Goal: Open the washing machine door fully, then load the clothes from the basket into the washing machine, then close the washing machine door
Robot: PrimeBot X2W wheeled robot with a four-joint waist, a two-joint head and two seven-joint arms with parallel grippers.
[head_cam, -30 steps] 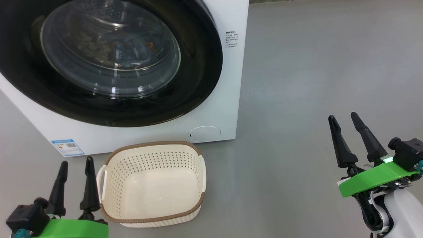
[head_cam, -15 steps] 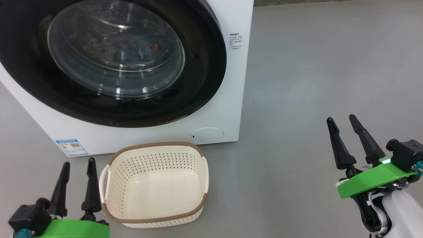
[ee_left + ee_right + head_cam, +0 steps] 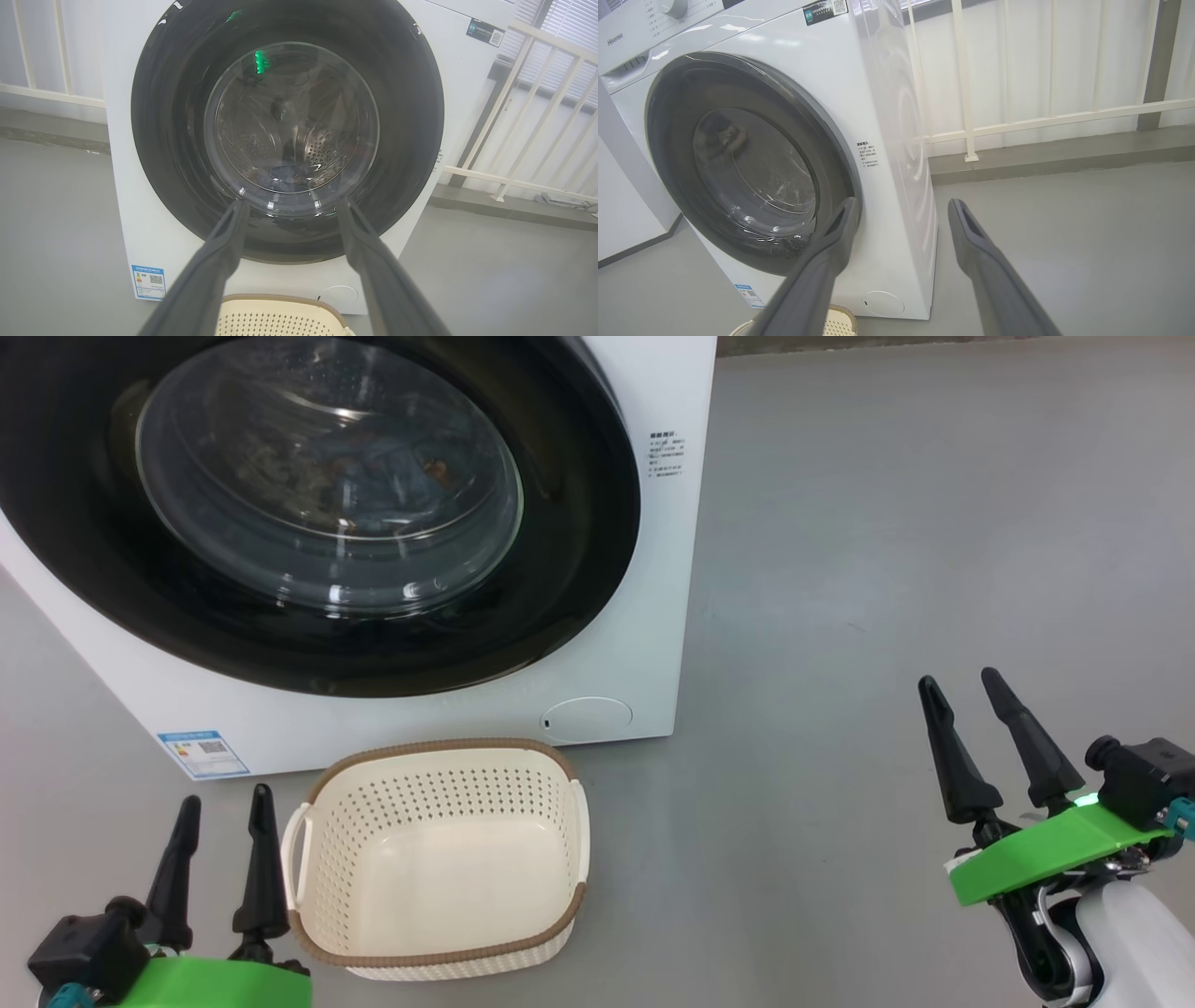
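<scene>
Jaws both spread, left beside basket (image 3: 439,745) rim; door (image 3: 579,523) shut.

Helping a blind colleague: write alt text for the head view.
A big white front-loading washing machine stands with its round black-rimmed glass door shut, an empty cream perforated plastic basket on the grey floor before it. The left gripper and right gripper, both open, hover at the lower corners.

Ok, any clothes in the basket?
No, the basket shows only its bare cream floor and perforated walls in the head view.
</scene>
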